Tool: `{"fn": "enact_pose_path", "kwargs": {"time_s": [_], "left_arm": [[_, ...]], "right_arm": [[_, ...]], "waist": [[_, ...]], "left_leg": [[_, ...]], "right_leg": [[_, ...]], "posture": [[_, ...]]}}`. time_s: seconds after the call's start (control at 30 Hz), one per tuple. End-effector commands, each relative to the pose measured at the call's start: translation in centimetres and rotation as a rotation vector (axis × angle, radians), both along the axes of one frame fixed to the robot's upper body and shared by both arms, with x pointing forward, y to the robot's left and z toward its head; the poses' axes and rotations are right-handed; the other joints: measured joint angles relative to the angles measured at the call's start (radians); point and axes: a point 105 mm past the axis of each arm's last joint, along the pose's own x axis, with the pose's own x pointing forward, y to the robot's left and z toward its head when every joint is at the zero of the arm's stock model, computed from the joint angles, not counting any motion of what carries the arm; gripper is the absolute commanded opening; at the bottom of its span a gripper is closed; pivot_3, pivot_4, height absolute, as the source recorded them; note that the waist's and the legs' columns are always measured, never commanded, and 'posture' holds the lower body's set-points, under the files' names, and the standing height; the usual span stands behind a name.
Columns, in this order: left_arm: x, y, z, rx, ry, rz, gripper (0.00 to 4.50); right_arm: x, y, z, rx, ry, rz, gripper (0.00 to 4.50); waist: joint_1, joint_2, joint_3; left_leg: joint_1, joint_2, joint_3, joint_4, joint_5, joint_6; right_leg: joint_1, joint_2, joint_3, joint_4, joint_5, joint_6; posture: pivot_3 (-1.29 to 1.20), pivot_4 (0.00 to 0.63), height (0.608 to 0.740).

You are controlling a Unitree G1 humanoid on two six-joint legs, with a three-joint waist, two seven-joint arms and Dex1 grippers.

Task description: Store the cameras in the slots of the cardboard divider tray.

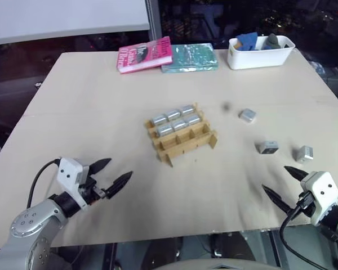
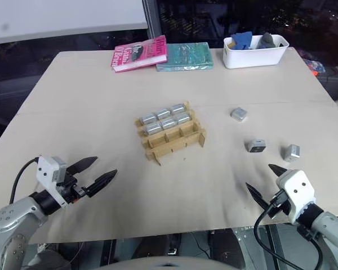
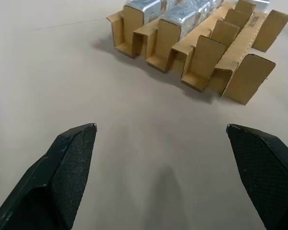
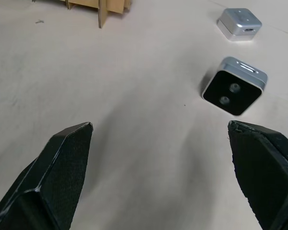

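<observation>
- Cardboard divider tray [image 1: 182,134] sits mid-worktop [image 1: 101,101]; its two far rows hold six silver cameras [image 1: 174,120], the two near rows look empty.
- Three loose cameras lie right of the tray, apart from each other: one with its dark lens face showing [image 1: 268,147], one beyond it nearest the tray's near-right corner, one farthest right [image 1: 305,153].
- Right hand [image 1: 286,183] hovers near the worktop's front edge, on the near side of the lens-face camera, fingers spread wide, holding nothing.
- Left hand [image 1: 112,174] is near-left of the tray, also spread and empty, pointing at the tray.
- Step in hand, as I read it: first pick with the right hand. The lens-face camera is the closest target.
- Do it well: straddle the camera across its flat metal sides, not corner to corner; the body looks smooth and could squirt out of a skewed pinch.
- It looks tipped up on an edge, so come down square and close slowly.
- Drop into an empty near-row slot; partitions are thin card, so align before lowering or the tray will shove.
- Left hand could brace the tray's near-left corner.
</observation>
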Motion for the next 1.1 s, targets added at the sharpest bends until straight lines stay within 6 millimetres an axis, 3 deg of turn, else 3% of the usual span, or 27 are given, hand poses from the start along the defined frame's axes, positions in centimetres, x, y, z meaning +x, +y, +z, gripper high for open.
{"fn": "enact_pose_path", "kwargs": {"time_s": [0.03, 0.13, 0.23, 0.33, 0.47, 0.67, 0.9, 1.1], "left_arm": [[0.4, -0.8, 2.6, -0.04, -0.089, -0.043, 4.5], [1.3, -2.2, 5.2, -0.128, -0.164, -0.12, 4.5], [1.4, -3.9, 7.1, -0.161, -0.203, -0.244, 4.5], [1.0, -6.0, 8.6, -0.144, -0.221, -0.422, 4.5], [0.9, -7.1, 9.3, -0.152, -0.219, -0.506, 4.5], [0.0, -8.5, 9.1, -0.104, -0.215, -0.624, 4.5], [-0.1, -8.8, 9.1, -0.114, -0.222, -0.626, 4.5], [-0.2, -8.5, 9.2, -0.114, -0.229, -0.605, 4.5]], "right_arm": [[1.4, -0.9, 1.6, -0.035, -0.081, -0.098, 4.48], [3.9, -3.3, 3.7, -0.007, -0.153, -0.337, 4.48], [4.8, -5.3, 4.6, -0.048, -0.158, -0.407, 4.48], [4.9, -6.9, 5.5, -0.158, -0.151, -0.332, 4.48], [4.4, -7.9, 5.7, -0.229, -0.071, -0.214, 4.48], [4.2, -9.7, 5.9, -0.303, 0.03, -0.192, 4.48], [5.7, -12.7, 5.2, -0.686, 0.039, -0.114, 4.48], [7.0, -12.9, 5.3, -0.908, -0.006, 0.047, 4.48]], "waist": [[0.0, 0.0, 0.0], [0.0, 0.0, 0.001], [0.001, 0.0, 0.0], [0.003, 0.001, 0.001], [-0.003, 0.003, 0.001], [-0.002, 0.003, 0.001], [-0.001, 0.003, 0.001], [-0.003, 0.004, 0.002]], "left_leg": [[0.0, 0.0, 0.0, 0.0, 0.0, 0.0], [-0.001, 0.0, 0.0, 0.002, 0.0, -0.001], [0.0, -0.001, 0.0, 0.003, 0.001, -0.001], [-0.001, -0.002, -0.001, 0.001, 0.001, -0.001], [-0.001, -0.002, 0.0, -0.001, 0.003, -0.004], [-0.001, 0.0, 0.001, -0.001, 0.0, 0.001], [-0.001, -0.001, 0.001, 0.0, 0.0, 0.001], [0.0, 0.0, 0.001, 0.0, 0.003, -0.003]], "right_leg": [[0.0, 0.0, 0.0, 0.0, 0.0, 0.0], [-0.001, 0.0, 0.0, 0.001, 0.0, -0.001], [0.0, -0.001, -0.001, 0.001, 0.0, -0.001], [-0.001, -0.001, -0.002, 0.001, 0.002, 0.002], [0.0, 0.0, -0.002, -0.001, 0.002, 0.003], [0.0, 0.003, -0.001, -0.001, 0.002, 0.003], [0.001, 0.002, -0.001, -0.002, 0.002, 0.003], [0.001, 0.003, -0.001, -0.001, 0.002, 0.003]], "posture": [[0.0, 0.15, 0.74], [0.0, 0.15, 0.74], [0.0, 0.15, 0.74], [0.0, 0.15, 0.74], [0.0, 0.15, 0.74], [0.0, 0.15, 0.74], [0.0, 0.15, 0.74], [0.0, 0.15, 0.74]]}}
